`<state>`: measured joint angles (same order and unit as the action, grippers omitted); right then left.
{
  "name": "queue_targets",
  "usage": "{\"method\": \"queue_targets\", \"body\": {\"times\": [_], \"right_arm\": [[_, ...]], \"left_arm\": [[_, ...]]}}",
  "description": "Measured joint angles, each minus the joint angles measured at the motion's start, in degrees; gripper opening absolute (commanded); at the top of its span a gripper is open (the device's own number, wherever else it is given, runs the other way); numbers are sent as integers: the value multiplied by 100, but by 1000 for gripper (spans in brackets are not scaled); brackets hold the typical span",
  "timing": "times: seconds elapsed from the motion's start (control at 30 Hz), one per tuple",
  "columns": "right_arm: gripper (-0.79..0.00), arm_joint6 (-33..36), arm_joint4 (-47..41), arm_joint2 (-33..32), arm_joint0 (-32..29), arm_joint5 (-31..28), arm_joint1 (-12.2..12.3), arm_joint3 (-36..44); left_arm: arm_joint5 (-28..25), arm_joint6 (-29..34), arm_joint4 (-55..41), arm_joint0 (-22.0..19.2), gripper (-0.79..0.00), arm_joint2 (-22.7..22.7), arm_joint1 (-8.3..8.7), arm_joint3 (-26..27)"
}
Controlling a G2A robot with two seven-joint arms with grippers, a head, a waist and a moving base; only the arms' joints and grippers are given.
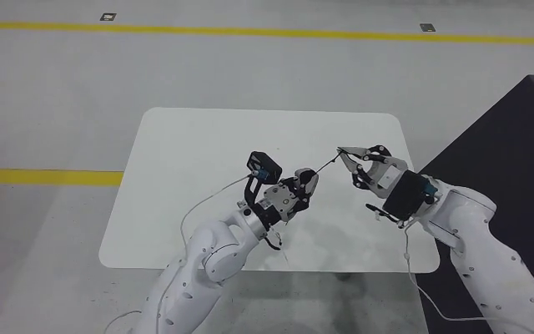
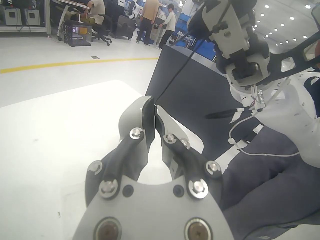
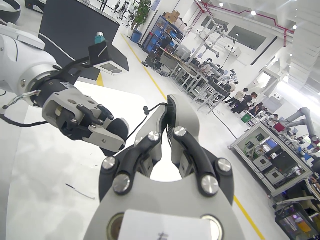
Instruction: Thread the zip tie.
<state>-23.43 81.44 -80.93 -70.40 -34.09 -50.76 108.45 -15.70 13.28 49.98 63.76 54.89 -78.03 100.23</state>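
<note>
Zip tie [image 1: 325, 163] [image 2: 175, 76] [image 3: 146, 110]: thin black strap, held off the table, stretched between the two sets of fingertips. One end was pinched at the very tips of the left gripper [image 1: 307, 179] [image 2: 153, 103] [image 3: 117, 136]. The other end ran into the tips of the right gripper [image 1: 342, 153] [image 3: 166, 106] [image 2: 217, 13].

Right wrist view: the strap came out from between the right fingers, looped past a small knob-like head just beside the tips, then dropped in a curve to the left fingers. Left wrist view: it rose as a nearly straight line from the left fingertips up to the right fingers.

Left fingers were pressed together with only the strap between the pads. Right fingers were likewise closed down on the strap, pads all but meeting.

The two sets of fingertips were near each other, pointing towards one another, not touching.

Below the fingers was the white table [image 1: 209, 167]. A thin dark strip [image 3: 80, 192] lay flat on it, well apart from both sets of fingers.
</note>
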Motion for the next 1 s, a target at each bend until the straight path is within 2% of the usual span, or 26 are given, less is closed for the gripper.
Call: {"method": "queue_targets", "body": {"times": [0.27,0.3,0.33,0.37,0.63,0.8,0.9,1.0], "right_arm": [[-785,11,-69,-16,7,-45,-27,2],[-785,23,-68,-12,7,-52,-30,0],[-785,34,-69,-8,7,-57,-33,-2],[-785,43,-71,-5,7,-60,-37,-2],[-785,61,-108,-16,-24,-37,-63,-27],[-785,-30,-230,-106,-48,-52,-76,-53],[-785,-113,-631,-191,-62,-176,-87,-43],[-785,-54,-966,-258,-78,-403,-88,71]], "left_arm": [[-12,-30,-5,6,-785,26,-11,-19],[-34,-45,-13,6,-742,25,-12,-8],[-56,-66,-18,7,-105,25,-14,4],[-72,-93,-23,11,0,27,-16,16],[-196,-196,-4,101,0,129,-2,90],[-192,-309,26,227,0,363,35,-18],[-149,-500,55,269,0,606,62,-249],[-75,-783,-251,230,0,889,66,-708]]}}
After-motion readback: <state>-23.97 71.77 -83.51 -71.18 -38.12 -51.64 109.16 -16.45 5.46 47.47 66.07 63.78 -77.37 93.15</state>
